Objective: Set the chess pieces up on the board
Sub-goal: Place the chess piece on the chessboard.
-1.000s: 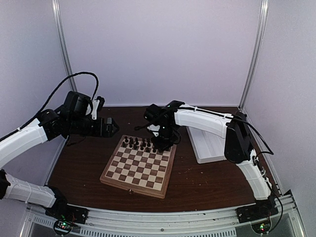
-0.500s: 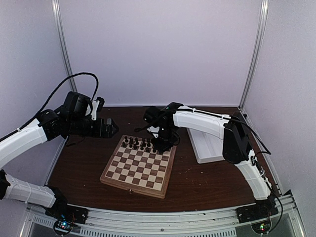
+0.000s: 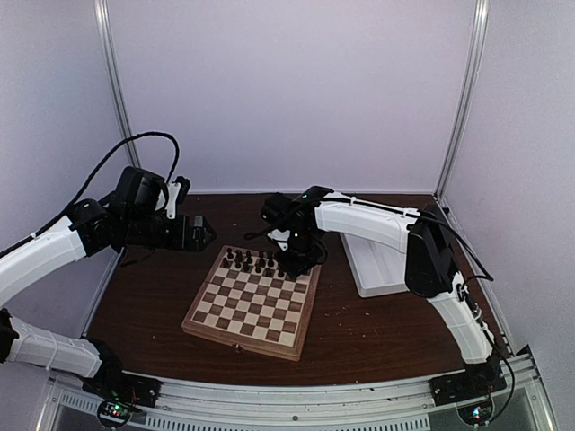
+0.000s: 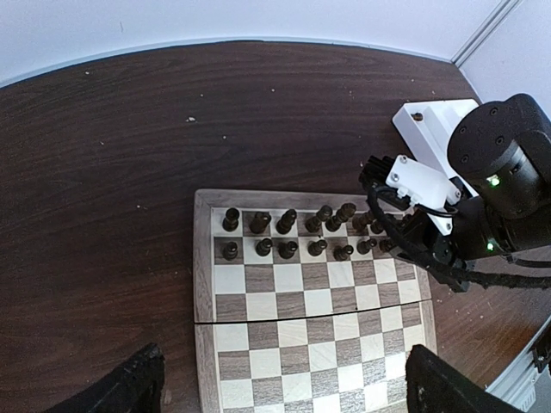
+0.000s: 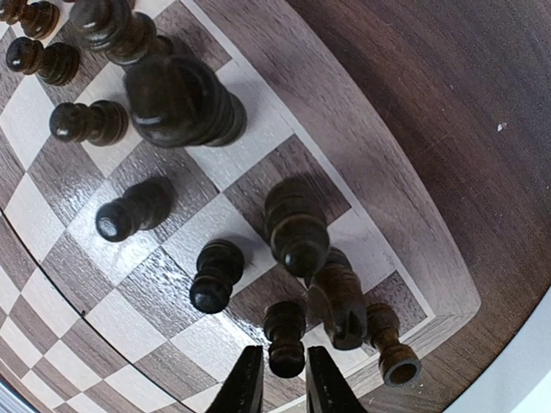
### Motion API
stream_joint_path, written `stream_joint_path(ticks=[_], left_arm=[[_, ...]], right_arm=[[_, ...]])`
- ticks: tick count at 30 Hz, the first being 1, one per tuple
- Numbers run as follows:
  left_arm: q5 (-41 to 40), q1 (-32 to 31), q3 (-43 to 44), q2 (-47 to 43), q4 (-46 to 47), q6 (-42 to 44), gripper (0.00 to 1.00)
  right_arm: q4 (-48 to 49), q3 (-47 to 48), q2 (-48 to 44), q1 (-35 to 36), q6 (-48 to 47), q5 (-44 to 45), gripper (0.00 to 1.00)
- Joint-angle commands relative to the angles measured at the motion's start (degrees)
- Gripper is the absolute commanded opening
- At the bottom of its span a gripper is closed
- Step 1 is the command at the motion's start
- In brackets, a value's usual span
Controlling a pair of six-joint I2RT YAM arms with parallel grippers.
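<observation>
The board (image 3: pixel 252 301) lies mid-table, and dark chess pieces (image 3: pixel 256 262) fill its two far rows. My right gripper (image 3: pixel 296 260) hangs over the far right corner. In the right wrist view its fingertips (image 5: pixel 248 379) straddle a dark pawn (image 5: pixel 286 340) standing on its square, with a thin gap on each side. A knight (image 5: pixel 340 301) and a rook (image 5: pixel 392 348) stand just beside it. My left gripper (image 3: pixel 193 232) hovers left of the board, wide open and holding nothing. The left wrist view looks down on the board (image 4: pixel 284 318) and its rows of chess pieces (image 4: pixel 288 237).
A white compartment tray (image 3: pixel 377 260) lies right of the board, behind my right arm. The tray (image 4: pixel 430 129) also shows at the right of the left wrist view. Dark wooden tabletop (image 3: pixel 153 296) surrounds the board. White walls close in the back and both sides.
My right gripper's jaws have parted slightly from the pawn they were shut on. The right arm settled a little lower over the board corner. The left arm has not moved.
</observation>
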Motion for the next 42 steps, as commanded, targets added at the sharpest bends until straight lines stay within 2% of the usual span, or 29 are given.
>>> stream_joint_path(ticks=[1,8,12,15,25,31,35,37,39,42], left_arm=[[-0.5,0.44,-0.51,-1.01,1.42,0.52,0.98],[-0.39,0.44,-0.56,-1.16,1.36,0.59,0.98],[-0.44,0.44,-0.68,-1.13,1.32,0.6,0.98],[-0.42,0.44,-0.71,-1.07,1.33,0.52,0.98],[-0.31,0.44,-0.53,-0.9,1.37,0.51,0.98],[-0.36,0.44,-0.44,-0.81,1.36,0.57,0.98],[-0.27,0.44,-0.46,-0.63,1.37,0.51,0.98],[-0.36,0.44,-0.45,-0.63,1.32,0.51,0.98],[-0.37,0.44,-0.37,-0.63,1.36,0.51,0.98],[-0.45,0.44,-0.19,-0.79,1.36,0.51,0.98]], right_arm=[[0.97,1.5,-0.97,0.44,-0.21,0.63,0.2],[1.32,1.5,-1.06,0.44,0.05,0.26,0.17],[1.43,1.5,-1.06,0.44,0.06,0.34,0.22],[1.5,1.5,-1.08,0.44,0.14,0.31,0.23],[2.15,1.5,-1.33,0.41,0.32,0.01,0.16],[2.44,1.59,-1.34,0.44,0.41,-0.21,0.16],[2.32,1.59,-1.32,0.44,0.41,0.03,0.21],[2.3,1.51,-1.55,0.48,0.48,0.32,0.33],[2.59,1.14,-2.22,0.51,0.58,0.28,0.39],[3.72,0.14,-3.95,0.52,0.5,-0.07,0.4]])
